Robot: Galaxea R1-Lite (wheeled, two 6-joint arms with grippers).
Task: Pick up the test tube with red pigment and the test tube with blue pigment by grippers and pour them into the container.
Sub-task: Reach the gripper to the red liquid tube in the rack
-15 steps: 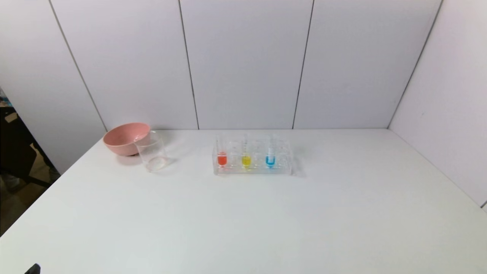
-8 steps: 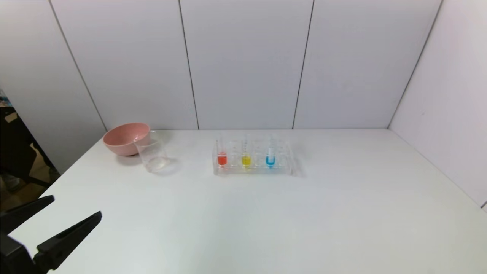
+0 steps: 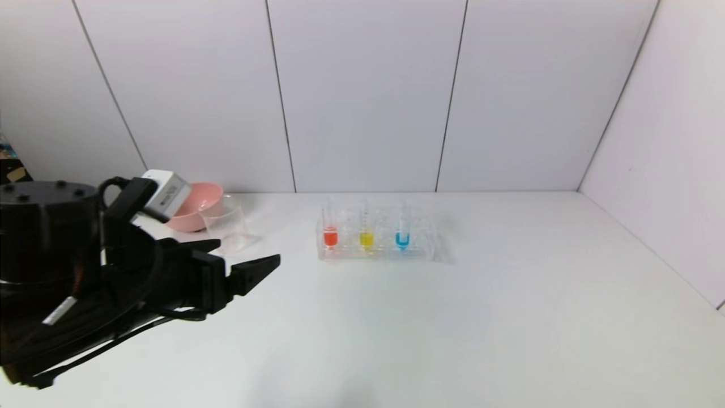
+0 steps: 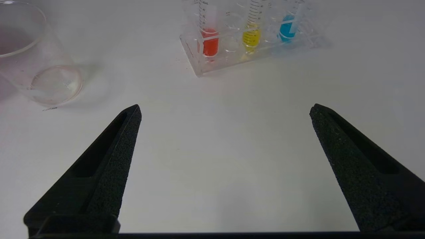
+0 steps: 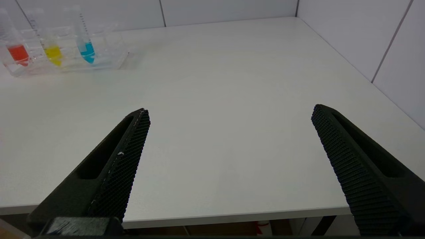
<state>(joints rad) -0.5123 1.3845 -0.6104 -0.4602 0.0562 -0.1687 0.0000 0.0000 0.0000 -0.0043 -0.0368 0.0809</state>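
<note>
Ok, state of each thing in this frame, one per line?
Left gripper: open, empty, over the table.
Right gripper: open, empty, at the table's near edge.
Red tube: upright in rack.
Yellow tube: upright in rack.
Blue tube: upright in rack.
Beaker: upright, empty.

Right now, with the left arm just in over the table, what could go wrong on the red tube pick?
1. The red tube stands close beside the yellow tube in the clear rack; the left gripper, jaws wide open, could bump the yellow one.
2. The light rack may slide or lift with the tube.
3. The beaker stands right by the pink bowl, so a pour could miss.
</note>
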